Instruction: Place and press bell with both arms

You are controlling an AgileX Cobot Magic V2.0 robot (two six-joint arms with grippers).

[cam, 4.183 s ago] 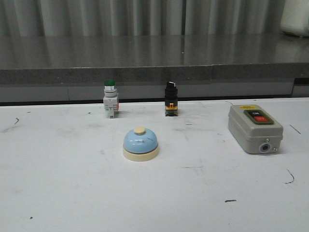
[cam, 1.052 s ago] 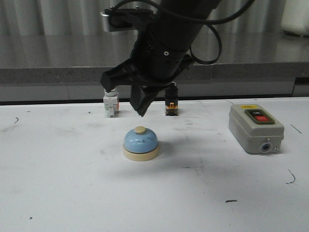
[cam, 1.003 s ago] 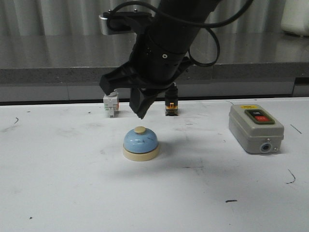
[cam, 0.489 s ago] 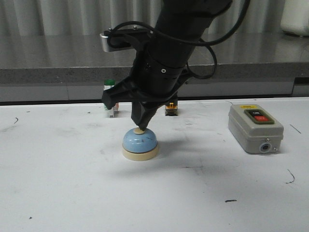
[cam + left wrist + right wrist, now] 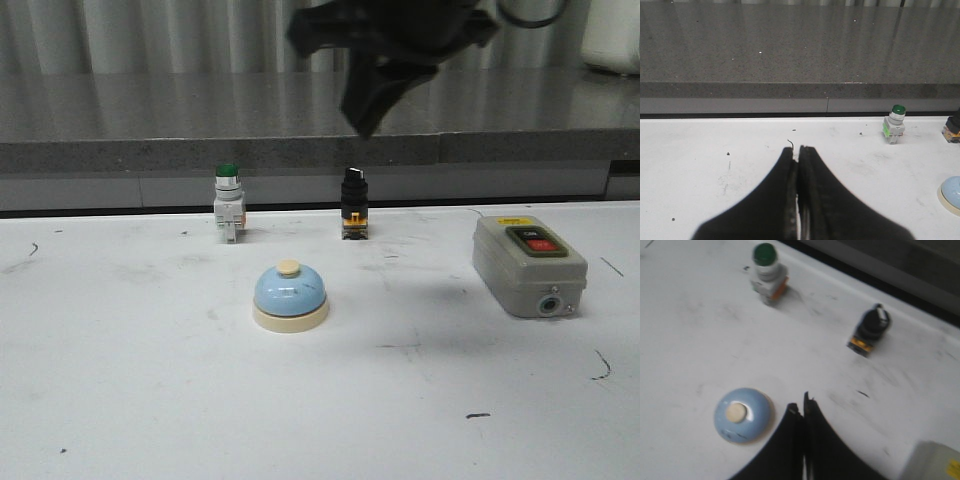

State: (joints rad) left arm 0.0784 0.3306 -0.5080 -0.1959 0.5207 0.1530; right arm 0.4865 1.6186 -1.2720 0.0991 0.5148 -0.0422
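The light-blue bell (image 5: 290,297) with its cream base and button stands alone on the white table (image 5: 120,400), with nothing touching it. My right arm is raised high above and behind it, blurred, with my right gripper (image 5: 366,126) pointing down and shut on nothing. In the right wrist view the bell (image 5: 743,414) lies far below, beside the shut right gripper (image 5: 802,401). My left gripper (image 5: 798,149) is shut and empty high over the table, and the bell's edge (image 5: 951,192) shows at the side of its view. The left arm is out of the front view.
A green-capped push button (image 5: 228,203) and a black selector switch (image 5: 354,203) stand behind the bell near the table's back edge. A grey box with red and black buttons (image 5: 527,265) sits to the right. A dark stone ledge (image 5: 200,150) runs behind the table.
Half a second ago my right gripper's tip was down on the bell's button. It has since lifted well up and to the right, off the bell. The bell has not moved.
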